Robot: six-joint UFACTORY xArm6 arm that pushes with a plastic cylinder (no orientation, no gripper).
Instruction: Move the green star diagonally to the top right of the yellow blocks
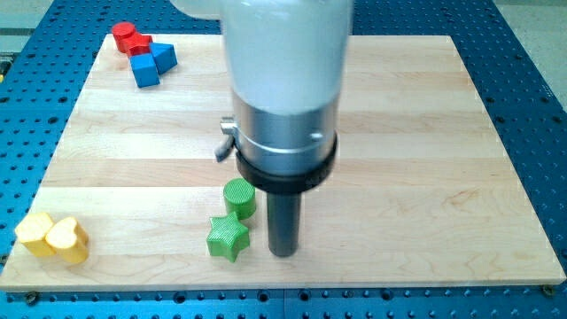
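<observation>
Wooden board [399, 133] with pushing rod. My tip [282, 253], a plain rod end with no jaws to open or close, rests just right of the green star [228, 237]. A green cylinder [239, 198] touches the star's far side. Two yellow blocks [53, 237] sit near left; red [129, 38] and blue blocks [153, 63] far left.

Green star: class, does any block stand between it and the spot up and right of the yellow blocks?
No. The green star faces bare board leftward to the yellow blocks. The green cylinder sits just above it; my tip stands on its right.
</observation>
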